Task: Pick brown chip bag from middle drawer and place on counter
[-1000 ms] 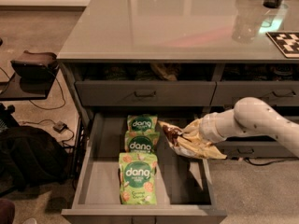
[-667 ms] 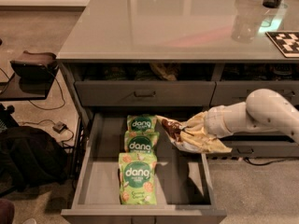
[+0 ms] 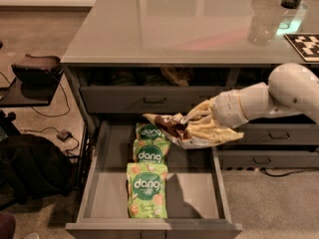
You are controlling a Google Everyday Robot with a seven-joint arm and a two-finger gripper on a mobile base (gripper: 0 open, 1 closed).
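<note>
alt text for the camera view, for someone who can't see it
The robot's hand holds the brown chip bag above the right side of the open middle drawer, in front of the counter. Three green dang bags lie in a row on the drawer floor.

Claw [image 3: 193, 125] above drawer [image 3: 192, 193]; apparently three bags [image 3: 149, 154]

brown chip bag [image 3: 171, 125] tilted in the tool [image 3: 192, 126] above the open middle drawer [image 3: 197, 194].
</note>
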